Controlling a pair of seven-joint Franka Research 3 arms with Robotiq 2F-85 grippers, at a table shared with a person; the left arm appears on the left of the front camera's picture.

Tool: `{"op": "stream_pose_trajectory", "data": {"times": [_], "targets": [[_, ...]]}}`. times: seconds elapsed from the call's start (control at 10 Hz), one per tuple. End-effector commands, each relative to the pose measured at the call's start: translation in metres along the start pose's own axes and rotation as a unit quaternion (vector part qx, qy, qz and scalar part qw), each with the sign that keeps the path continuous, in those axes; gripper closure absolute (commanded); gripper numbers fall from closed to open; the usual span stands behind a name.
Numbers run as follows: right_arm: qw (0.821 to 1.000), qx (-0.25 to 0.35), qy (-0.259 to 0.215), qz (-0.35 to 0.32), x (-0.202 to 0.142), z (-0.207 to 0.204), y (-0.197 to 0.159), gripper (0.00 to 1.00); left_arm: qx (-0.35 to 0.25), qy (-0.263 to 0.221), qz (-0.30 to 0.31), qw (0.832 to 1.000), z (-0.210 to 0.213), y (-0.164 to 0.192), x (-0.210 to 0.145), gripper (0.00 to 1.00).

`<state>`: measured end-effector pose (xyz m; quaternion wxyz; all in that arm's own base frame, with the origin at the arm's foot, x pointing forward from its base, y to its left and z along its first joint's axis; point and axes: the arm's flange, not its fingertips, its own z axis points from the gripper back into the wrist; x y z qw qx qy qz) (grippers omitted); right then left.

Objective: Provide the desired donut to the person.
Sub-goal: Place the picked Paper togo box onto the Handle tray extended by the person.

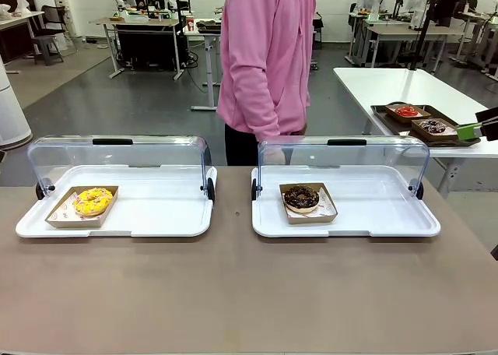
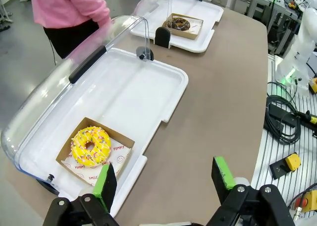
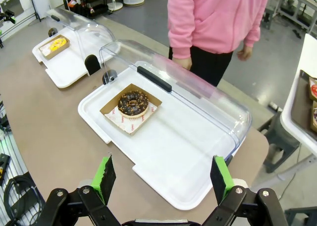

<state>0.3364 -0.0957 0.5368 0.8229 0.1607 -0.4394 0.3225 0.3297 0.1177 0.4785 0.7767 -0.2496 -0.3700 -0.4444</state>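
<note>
Two white trays (image 1: pixel 187 223) are set on the bench (image 1: pixel 233 293): yellow donut (image 1: pixel 93 201) at 9 o'clock, chocolate donut (image 1: pixel 301 197) at 3. Both sets of fingers (image 2: pixel 105 180) (image 3: pixel 105 175) are spread wide, empty. The person (image 1: pixel 266 59) is stationed at 12.

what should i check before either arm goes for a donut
1. Left gripper open: ok.
2. Right gripper open: ok.
3. Tray lids rolled back, yellow donut and chocolate donut uncovered: ok.
4. Each donut sits in its own cardboard tray: ok.
5. Which donut the person wants: cannot tell, no pointing seen.
6. Person's hand away from the donuts: ok, it is behind the chocolate tray's lid.
</note>
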Motion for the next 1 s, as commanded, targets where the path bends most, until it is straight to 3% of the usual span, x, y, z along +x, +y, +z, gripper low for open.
{"op": "stream_pose_trajectory", "data": {"times": [0.0, 0.9], "targets": [[1.0, -0.006, 0.011, -0.006, -0.0006, 0.0, 0.0027, 0.0, -0.001, -0.009, -0.002, 1.0, 0.0007, -0.0004, -0.0005, 0.0], [1.0, -0.006, 0.011, -0.006, -0.0006, 0.0, 0.0027, 0.0, -0.001, -0.009, -0.002, 1.0, 0.0007, -0.0004, -0.0005, 0.0]]}}
